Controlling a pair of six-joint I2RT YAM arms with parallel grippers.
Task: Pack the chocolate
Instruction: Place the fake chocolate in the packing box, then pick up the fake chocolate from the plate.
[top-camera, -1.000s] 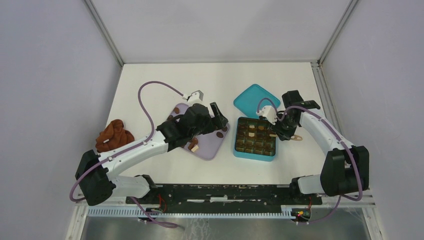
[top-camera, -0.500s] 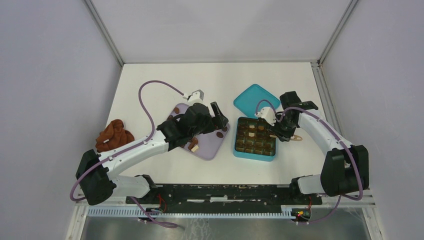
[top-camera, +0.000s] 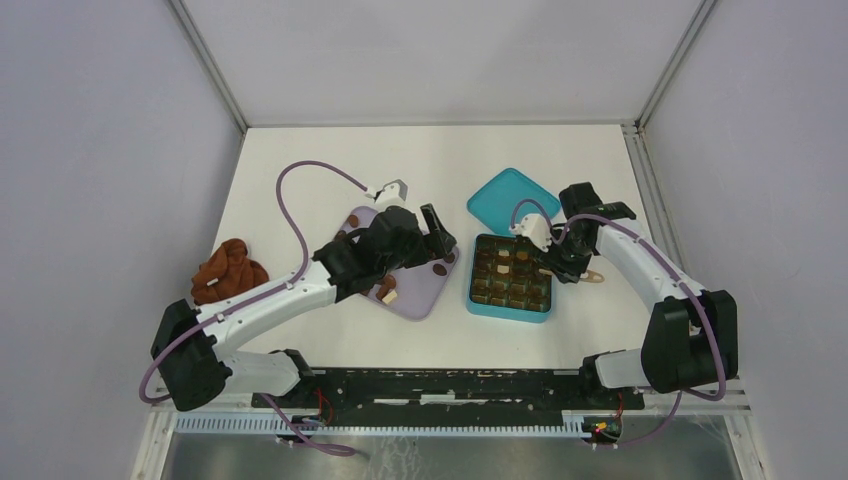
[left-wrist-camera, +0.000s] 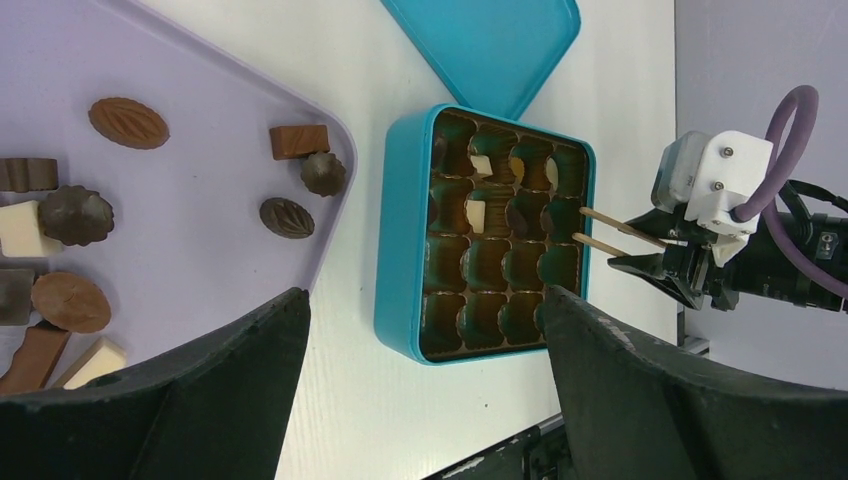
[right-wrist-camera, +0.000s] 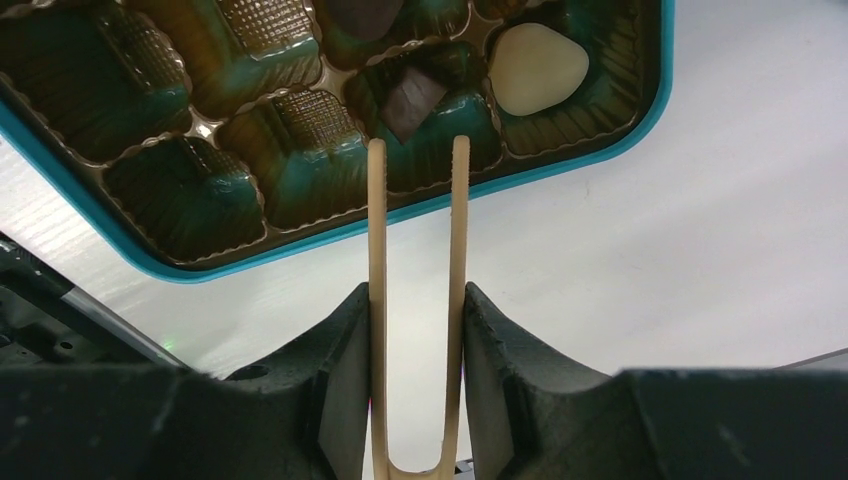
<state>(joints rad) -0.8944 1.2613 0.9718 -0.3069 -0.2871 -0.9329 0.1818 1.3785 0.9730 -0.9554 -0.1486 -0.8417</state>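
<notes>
The teal box (top-camera: 508, 312) lies open with its brown cell insert, most cells bare. A cream chocolate (right-wrist-camera: 537, 68) and a dark piece (right-wrist-camera: 410, 100) sit in cells near its rim (right-wrist-camera: 560, 170); two more cream pieces (left-wrist-camera: 481, 165) lie further in. My right gripper (right-wrist-camera: 413, 300) is shut on wooden tongs (right-wrist-camera: 377, 250), whose tips stand apart with nothing between them, just over the dark piece. Loose chocolate (left-wrist-camera: 128, 121) in dark, mid brown and cream lies on the lilac tray (left-wrist-camera: 200, 150). My left gripper (left-wrist-camera: 425, 300) hangs open and empty above the right part of the tray.
The teal lid (top-camera: 512, 200) leans at the box's far edge. A rust-brown cloth lump (top-camera: 228, 270) lies at the table's left side. The right arm (top-camera: 640, 262) curves in from the right, the tongs (top-camera: 590, 276) sticking out behind its gripper.
The right gripper with the tongs has stayed over the box's right edge. The left arm has not moved.
</notes>
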